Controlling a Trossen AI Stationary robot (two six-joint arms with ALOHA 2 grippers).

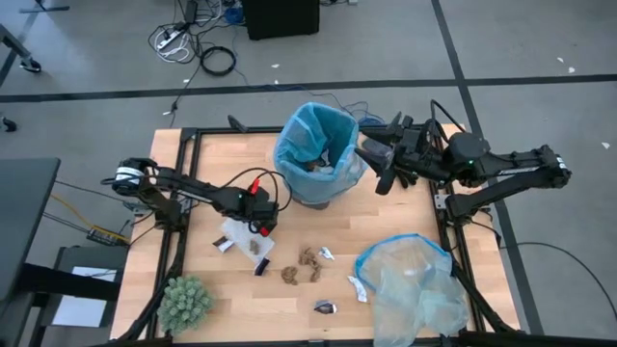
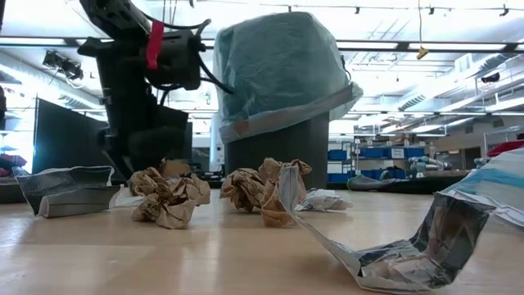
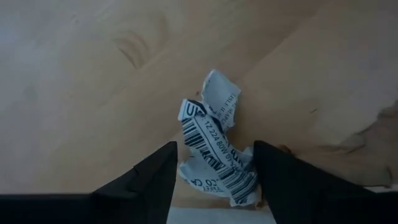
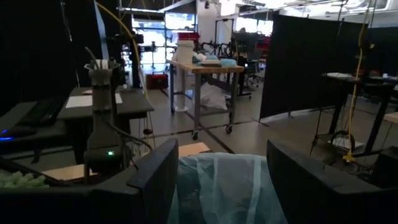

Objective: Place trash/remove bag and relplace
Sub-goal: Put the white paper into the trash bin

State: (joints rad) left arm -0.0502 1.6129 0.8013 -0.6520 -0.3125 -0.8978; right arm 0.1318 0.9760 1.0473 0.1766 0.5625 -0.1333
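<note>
While the bin [image 1: 328, 188] stands at the bench's [image 1: 207, 159] far edge near the middle, lined with the sky-blue bag [image 1: 318, 135], clutter sits all round the work area: green spiky ball [image 1: 184, 301] at the near-left corner, pale grey-blue plastic bag [image 1: 415, 284] slumped at the near-right corner. Nothing blocks the left arm's drop to the scraps; cables loop off its wrist only.

Left pincer [image 1: 258, 234] is down left of centre, jaws parted, straddling a crumpled white barcode wrapper [image 3: 214, 152] that lies on the wood between the fingers [image 3: 149, 177]; can't tell if the pads touch it yet. Not lifted.

Right pincer [image 1: 371, 159] hovers at the bin's right rim, jaws wide apart, holding nothing, bag edge directly ahead of it.

Loose trash count on the bench, from above: three brown paper wads [image 1: 308, 260] clustered mid-bench, about four white wrapper pieces, including one [image 1: 359, 287] just beside the grey-blue bag, and one dark bit [image 1: 325, 307] near the front edge. More scraps already inside the bin, count unclear. One bin, two blue bags.
</note>
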